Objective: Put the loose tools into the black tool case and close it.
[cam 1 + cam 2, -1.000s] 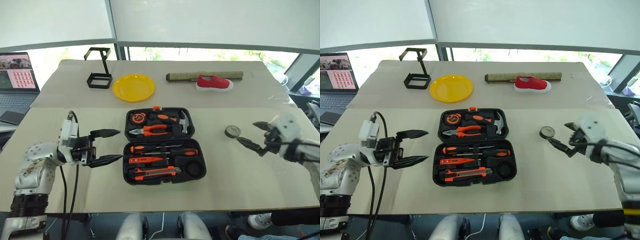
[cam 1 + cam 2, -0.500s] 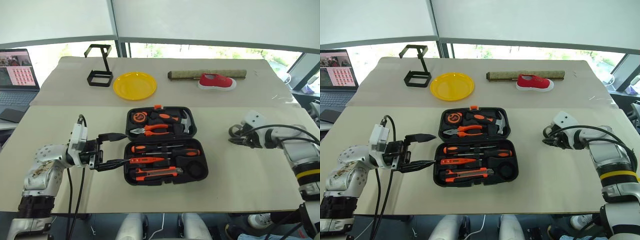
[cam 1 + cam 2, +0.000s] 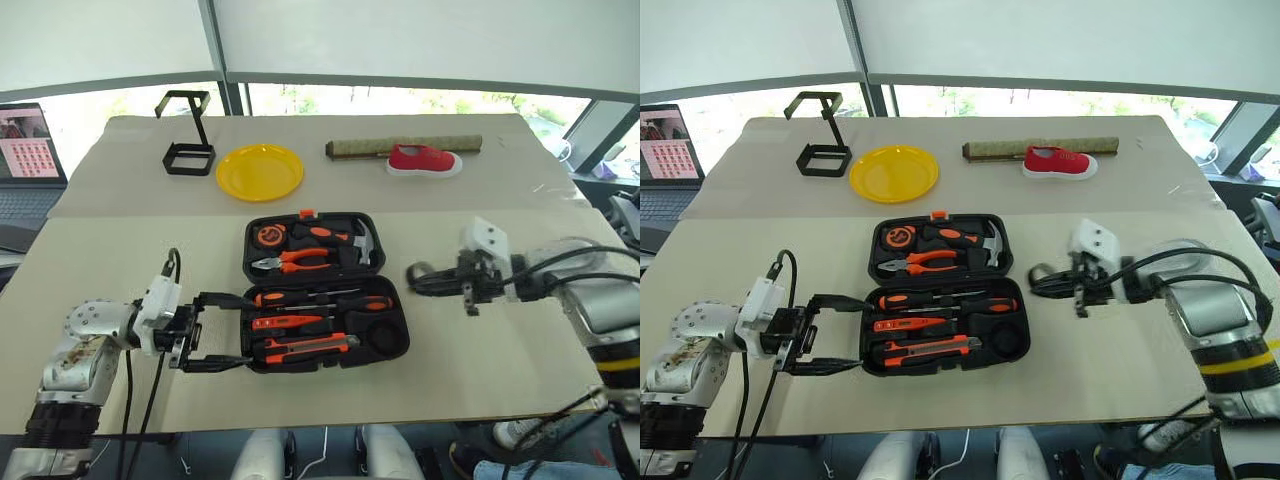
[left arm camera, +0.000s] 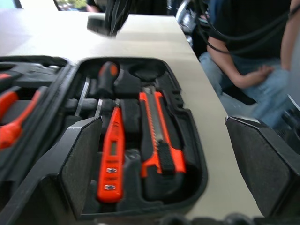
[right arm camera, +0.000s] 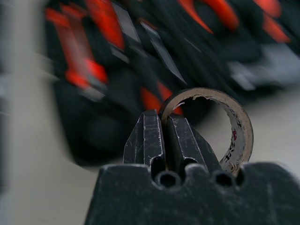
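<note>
Two grippers flank the open case (image 3: pixel 325 300) on the paper-covered table (image 3: pixel 480 370); the left gripper (image 3: pixel 228 332) sits low at the case's near left corner with its fingers spread wide apart, holding nothing; the right gripper (image 3: pixel 425 278) hangs just right of the case, above the table, its fingers pinched together on the wall of the tape roll (image 5: pixel 225 126), a thin dark grey ring with a pale inner face, held on edge.

Nearest in the case's lower half lies the utility knife (image 3: pixel 305 347), black and orange, seated in its slot; behind it the small all-orange screwdriver (image 3: pixel 282 322); behind that a black-and-orange screwdriver (image 3: pixel 330 302) and a thinner shaft just beyond it, too fine to read clearly; a round recess (image 3: pixel 383 338) at the near right corner stands unfilled. The upper half, lying flat behind the hinge, holds pliers (image 3: pixel 292 264), a round tape measure (image 3: pixel 270 236), and a hammer (image 3: pixel 362 246) with a black-and-orange handle; a small orange latch (image 3: pixel 306 213) shows at the far edge.

Farther back on the table stand a yellow plate (image 3: pixel 260 171), a black wire stand (image 3: pixel 188 140), a red shoe (image 3: pixel 424 160) and a long brown bar (image 3: pixel 400 146); a laptop (image 3: pixel 30 150) sits off the far left.
</note>
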You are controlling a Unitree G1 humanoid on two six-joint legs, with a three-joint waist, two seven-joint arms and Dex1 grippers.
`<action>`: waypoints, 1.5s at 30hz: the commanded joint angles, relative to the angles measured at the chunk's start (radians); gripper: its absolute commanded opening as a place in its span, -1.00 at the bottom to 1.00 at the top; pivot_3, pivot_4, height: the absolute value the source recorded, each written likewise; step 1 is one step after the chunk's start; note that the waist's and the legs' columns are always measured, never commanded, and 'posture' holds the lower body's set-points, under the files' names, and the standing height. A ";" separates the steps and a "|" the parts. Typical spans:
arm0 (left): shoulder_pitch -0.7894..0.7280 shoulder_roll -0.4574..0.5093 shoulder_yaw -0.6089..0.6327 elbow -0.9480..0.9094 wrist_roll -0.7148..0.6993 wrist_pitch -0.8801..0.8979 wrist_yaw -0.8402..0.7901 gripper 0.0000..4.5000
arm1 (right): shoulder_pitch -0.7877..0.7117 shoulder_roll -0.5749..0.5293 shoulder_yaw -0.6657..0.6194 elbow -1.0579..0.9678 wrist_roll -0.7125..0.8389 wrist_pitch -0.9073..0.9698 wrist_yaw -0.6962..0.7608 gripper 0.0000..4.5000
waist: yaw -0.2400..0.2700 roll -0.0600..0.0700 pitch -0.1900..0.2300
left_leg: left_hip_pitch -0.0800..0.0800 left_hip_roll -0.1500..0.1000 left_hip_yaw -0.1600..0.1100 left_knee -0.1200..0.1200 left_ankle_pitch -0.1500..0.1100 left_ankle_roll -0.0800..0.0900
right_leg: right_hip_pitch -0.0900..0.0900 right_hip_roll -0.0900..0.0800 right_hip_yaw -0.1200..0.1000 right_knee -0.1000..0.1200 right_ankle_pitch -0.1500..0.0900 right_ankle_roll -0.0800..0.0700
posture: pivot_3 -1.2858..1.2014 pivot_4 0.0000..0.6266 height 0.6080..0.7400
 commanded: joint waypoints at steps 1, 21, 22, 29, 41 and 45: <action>0.020 0.023 0.012 -0.032 -0.015 -0.025 -0.012 1.00 | 0.040 0.032 0.054 -0.193 0.088 0.198 -0.093 -0.99 | 0.005 -0.001 0.000 | 0.000 0.000 0.000 0.000 0.000 0.000 | 0.000 -0.001 0.000 0.000 0.000 0.000 | 0.03 -0.52 1.00; 0.099 0.073 0.024 -0.043 -0.016 -0.088 -0.006 1.00 | 0.010 -0.107 0.304 -0.175 -0.125 0.254 -0.125 -0.43 | 0.023 -0.002 0.000 | 0.000 -0.003 0.001 0.001 0.000 0.001 | 0.000 -0.005 -0.002 -0.001 0.000 0.001 | 0.03 -0.52 1.00; 0.102 0.073 0.030 -0.042 -0.017 -0.084 0.004 1.00 | 0.004 -0.097 0.284 -0.181 -0.099 0.263 -0.120 -0.28 | 0.024 -0.002 0.000 | 0.000 -0.003 0.001 0.001 0.000 0.001 | 0.000 -0.005 -0.003 -0.001 0.000 0.001 | 0.03 -0.52 1.00; 0.102 0.087 0.076 -0.049 0.018 0.024 0.183 1.00 | -0.023 -0.122 0.156 -0.198 0.045 0.274 -0.016 0.46 | 0.021 -0.003 0.001 | -0.002 -0.002 0.000 0.001 -0.001 0.001 | -0.001 -0.003 -0.002 -0.001 0.000 0.001 | 0.03 -0.52 1.00; 0.006 0.003 0.105 0.110 0.129 0.164 0.574 0.02 | 0.056 0.010 -0.001 0.284 -0.210 -0.210 -0.244 -0.48 | 0.022 -0.005 0.001 | 0.000 -0.003 0.002 0.002 0.000 0.001 | 0.000 -0.002 0.000 0.000 0.001 0.002 | 0.03 -0.52 1.00; -0.069 -0.056 0.033 0.104 0.191 0.223 0.674 -0.60 | 0.013 0.142 0.008 0.440 -0.318 -0.375 -0.374 -1.00 | 0.019 -0.006 0.001 | 0.000 -0.003 0.003 0.001 0.001 -0.001 | -0.001 -0.001 0.001 0.001 0.001 0.001 | 0.03 -0.52 1.00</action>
